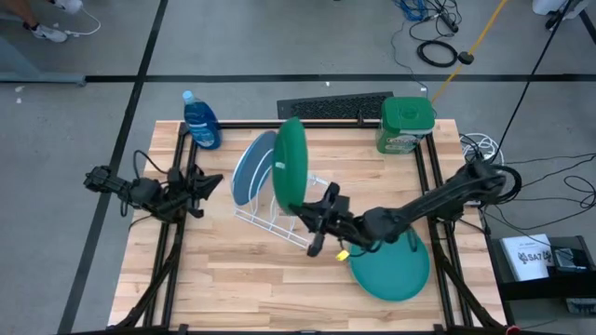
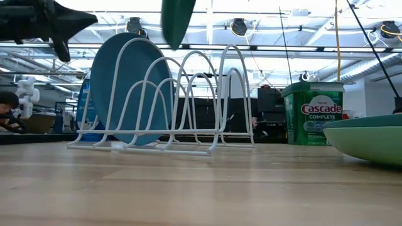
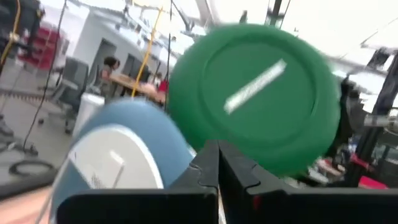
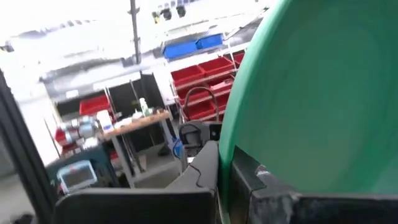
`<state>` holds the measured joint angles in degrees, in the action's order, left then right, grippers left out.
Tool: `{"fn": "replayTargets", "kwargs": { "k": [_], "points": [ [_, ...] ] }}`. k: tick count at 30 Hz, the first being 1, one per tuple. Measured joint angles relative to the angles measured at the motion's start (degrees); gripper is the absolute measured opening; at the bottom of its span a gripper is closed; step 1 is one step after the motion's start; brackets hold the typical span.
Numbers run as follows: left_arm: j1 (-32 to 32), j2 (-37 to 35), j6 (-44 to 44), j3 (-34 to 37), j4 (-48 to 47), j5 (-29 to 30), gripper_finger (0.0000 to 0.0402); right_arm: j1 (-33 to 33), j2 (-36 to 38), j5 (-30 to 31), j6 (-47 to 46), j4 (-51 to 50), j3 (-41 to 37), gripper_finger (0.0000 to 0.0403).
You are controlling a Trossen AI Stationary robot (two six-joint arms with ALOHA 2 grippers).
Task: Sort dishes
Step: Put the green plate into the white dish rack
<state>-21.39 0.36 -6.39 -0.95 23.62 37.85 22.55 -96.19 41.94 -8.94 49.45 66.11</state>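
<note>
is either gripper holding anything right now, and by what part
The right gripper holds the dark green plate by its rim, on edge above the white rack. The left gripper holds nothing.

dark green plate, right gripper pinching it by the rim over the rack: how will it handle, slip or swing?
The dark green plate probably stays stiff: it hangs edge-on from the right gripper without sagging. Likely light, since one rim pinch carries it. Its glossy surface could let it pivot or slip above the white wire rack.
</note>
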Motion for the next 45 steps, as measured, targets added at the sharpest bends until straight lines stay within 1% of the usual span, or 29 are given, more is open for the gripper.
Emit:
{"fn": "replayTargets", "kwargs": {
  "k": [6, 8, 12, 16, 20, 26, 29, 32, 40, 43, 45],
  "points": [
    [0.00, 0.00, 7.92, 0.00, 5.91, -0.01, 0.0000, -1.52, -9.35, 0.19, -3.98, 17.26, 0.00, 0.0001],
    [0.00, 0.00, 9.52, -0.02, 6.86, 0.00, 0.0000, -1.87, -11.48, 1.84, -5.68, 19.86, 0.02, 0.0001],
    [0.00, 0.00, 12.87, 0.00, 8.37, -0.01, 0.0000, -2.54, -13.77, 7.22, -10.59, 19.32, 0.09, 0.0001],
    [0.00, 0.00, 14.21, 0.00, 8.53, 0.26, 0.0000, -3.48, -14.72, 7.68, -14.88, 18.48, 0.09, 0.0001],
    [0.00, 0.00, 16.18, -0.01, 8.58, 0.32, 0.0000, -4.34, -15.05, 7.92, -16.48, 17.45, 0.11, 0.0003],
    [0.00, 0.00, 16.28, 0.00, 8.59, 0.37, 0.0000, -6.20, -15.05, 5.97, -21.37, 11.25, 0.20, 0.0011],
    [0.00, 0.00, 16.24, 0.00, 8.55, 0.37, 0.0000, -6.53, -15.05, 3.78, -21.77, 7.80, 0.20, 0.0029],
    [0.00, 0.00, 16.25, -0.02, 8.48, 0.37, 0.0000, -6.76, -15.05, 2.70, -21.95, 7.14, 0.20, 0.0057],
    [0.00, 0.00, 16.28, -0.02, 8.46, 0.37, 0.0000, -6.93, -15.05, 2.68, -20.89, 7.24, 0.20, 0.0144],
    [0.00, 0.00, 16.28, -0.02, 8.47, 0.39, 0.0000, -7.07, -15.05, 3.21, -19.42, 7.23, 0.20, 0.0167],
    [0.00, 0.00, 16.28, -0.02, 8.46, 0.39, 0.0000, -7.37, -15.05, 3.99, -19.99, 7.39, 0.20, 0.0177]
  ]
}}
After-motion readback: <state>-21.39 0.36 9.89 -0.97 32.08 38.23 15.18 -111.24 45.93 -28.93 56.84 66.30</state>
